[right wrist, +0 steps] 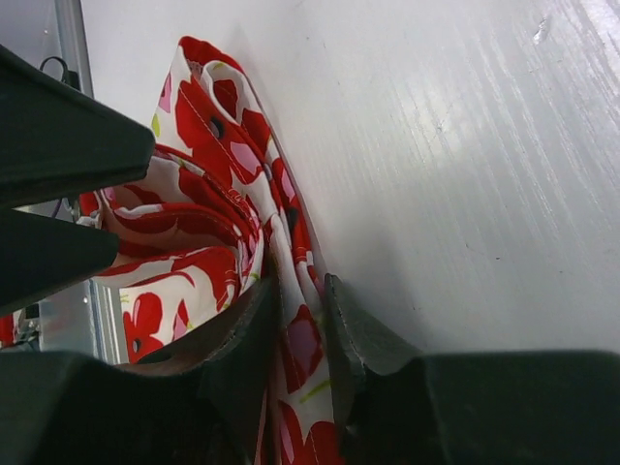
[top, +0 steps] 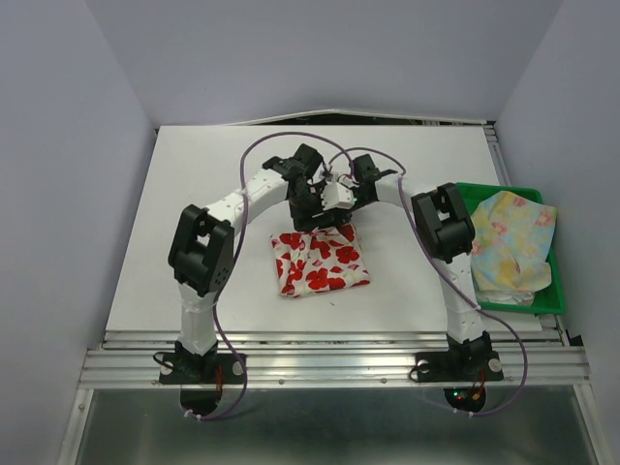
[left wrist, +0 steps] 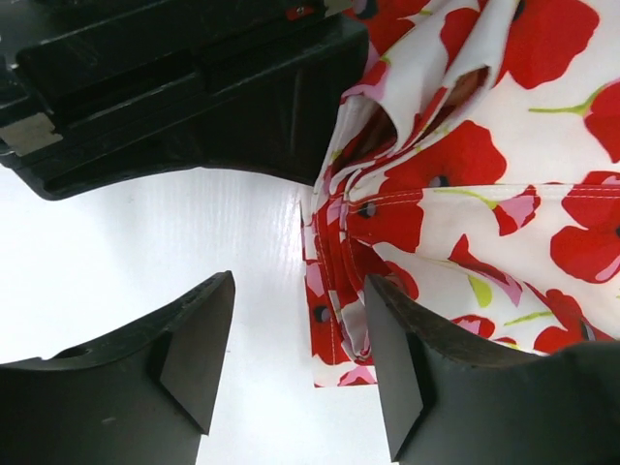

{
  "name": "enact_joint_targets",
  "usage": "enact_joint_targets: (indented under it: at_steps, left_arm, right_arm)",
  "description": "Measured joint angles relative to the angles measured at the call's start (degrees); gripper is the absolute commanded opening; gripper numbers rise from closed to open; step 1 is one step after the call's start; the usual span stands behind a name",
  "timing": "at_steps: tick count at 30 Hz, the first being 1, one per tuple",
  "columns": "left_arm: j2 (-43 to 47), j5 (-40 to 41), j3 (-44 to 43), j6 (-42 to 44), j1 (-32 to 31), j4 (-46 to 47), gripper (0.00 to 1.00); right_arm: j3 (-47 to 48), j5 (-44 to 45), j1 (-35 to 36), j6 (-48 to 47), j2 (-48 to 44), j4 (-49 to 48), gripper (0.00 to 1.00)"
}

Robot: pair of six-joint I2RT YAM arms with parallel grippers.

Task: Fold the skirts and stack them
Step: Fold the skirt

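Red-flowered skirt (top: 320,263) lies folded on the white surface (top: 194,194); right tool (right wrist: 300,310) pinches its far edge, left tool (left wrist: 298,329) stands spread beside it. Pale yellow floral skirt (top: 511,237) rests in the green tray (top: 480,190).

The red-flowered skirt (top: 320,263) is showing bold red poppies with dark centres, pink patches and thin green stems on white. The table (top: 194,194) under that skirt is looking plain white. Right of that skirt, the tray (top: 555,291) is showing green, and the pale yellow skirt (top: 513,242) in it is displaying pastel pink, blue and green blooms.
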State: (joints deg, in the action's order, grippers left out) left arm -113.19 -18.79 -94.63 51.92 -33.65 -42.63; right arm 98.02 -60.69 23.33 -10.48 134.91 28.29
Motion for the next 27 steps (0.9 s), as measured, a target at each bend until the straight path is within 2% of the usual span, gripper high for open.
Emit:
enact_joint_targets:
  at_steps: [7,12,17,19,22,24,27]
  left_arm:
    - [3.3,2.3,-1.0,-3.4,1.2,1.0,0.69]
    - [10.1,-2.0,-1.1,-11.5,6.0,2.1,0.69]
    - [19.4,-10.5,9.0,-23.9,12.5,7.1,0.66]
    - [22.1,-12.9,15.1,-27.9,13.1,9.3,0.6]
    - [23.2,-16.0,21.8,-33.1,12.0,11.3,0.58]
    - [23.1,-17.0,25.0,-36.5,11.1,12.8,0.61]
    - [23.1,-17.2,28.3,-40.9,10.4,15.4,0.72]
  right_arm:
    - [3.1,4.1,0.0,1.1,0.0,1.3,0.42]
    - [8.5,7.3,-0.9,3.8,0.0,1.7,0.5]
    - [11.0,9.0,-2.4,5.7,-1.5,1.6,0.51]
    - [9.7,10.1,-3.1,6.1,-4.0,1.6,0.51]
    - [6.8,10.8,-3.7,7.0,-8.3,1.7,0.55]
    - [4.5,10.9,-3.7,7.5,-11.8,1.7,0.59]
    - [0.7,11.8,-3.7,7.5,-16.1,1.3,0.58]
